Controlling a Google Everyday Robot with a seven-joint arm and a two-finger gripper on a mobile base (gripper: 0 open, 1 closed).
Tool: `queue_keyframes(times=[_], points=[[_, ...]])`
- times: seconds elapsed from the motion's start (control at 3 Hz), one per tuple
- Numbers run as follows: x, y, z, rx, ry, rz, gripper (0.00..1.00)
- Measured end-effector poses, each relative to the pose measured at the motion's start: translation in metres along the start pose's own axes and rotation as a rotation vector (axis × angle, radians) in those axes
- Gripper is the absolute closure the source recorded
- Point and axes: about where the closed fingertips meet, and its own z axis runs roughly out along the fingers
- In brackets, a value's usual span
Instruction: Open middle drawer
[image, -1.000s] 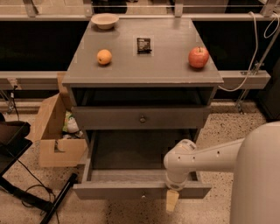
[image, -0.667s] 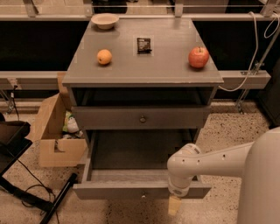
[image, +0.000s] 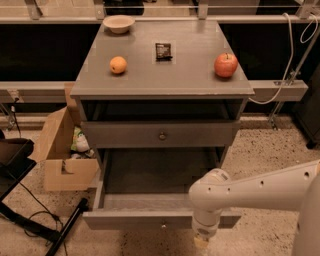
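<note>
While the middle drawer (image: 130, 220) stands pulled well out at lower centre, dark interior on show, the gripper (image: 201, 243) hangs at the bottom edge of the frame, just in front of the drawer and right of the knob (image: 162, 226). Is it spread or closed? Partly open, and closing. This looks nearly done! The smart finish is to back straight out, staying low and clear, without nudging the drawer inward.

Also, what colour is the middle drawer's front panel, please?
Grey; the middle drawer shows best in the camera view, gripper at its front.
</note>
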Motion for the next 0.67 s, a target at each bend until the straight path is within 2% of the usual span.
queue_keyframes(times=[0.33,0.67], points=[[0.0004,0.0013,-0.0064,0.0,0.0,0.0,0.94],[0.0006,0.0018,-0.0092,0.0,0.0,0.0,1.0]])
